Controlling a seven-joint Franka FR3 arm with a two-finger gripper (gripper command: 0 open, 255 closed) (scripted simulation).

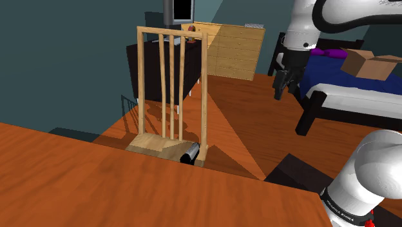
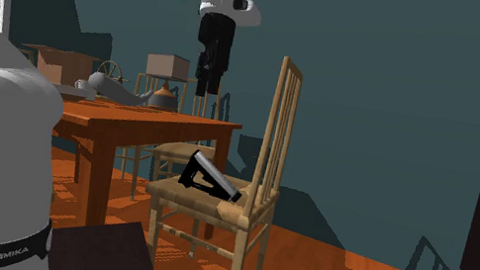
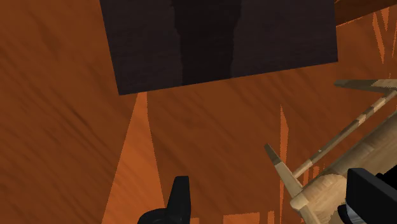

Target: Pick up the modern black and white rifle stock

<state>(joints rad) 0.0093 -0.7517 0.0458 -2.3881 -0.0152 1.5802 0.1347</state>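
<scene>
1. An orange-brown wooden floor spans the middle of the shoulder view.
2. The reddish wooden counter covers that view's lower left.
3. A dark-framed bed with a blue cover stands at the right edge, with an open cardboard box on it.
4. The white arm enters at the upper right, above the floor.
5. A pale wooden chair stands at centre, its seat towards the counter.
6. The black gripper hangs pointing down at the upper right, well apart from the chair. In the second exterior view it is at upper centre. I cannot tell whether it is apart or together.
7. The black and white rifle stock lies on the chair seat, just beside the right-hand back post. In the second exterior view it sits tilted at centre frame.
</scene>
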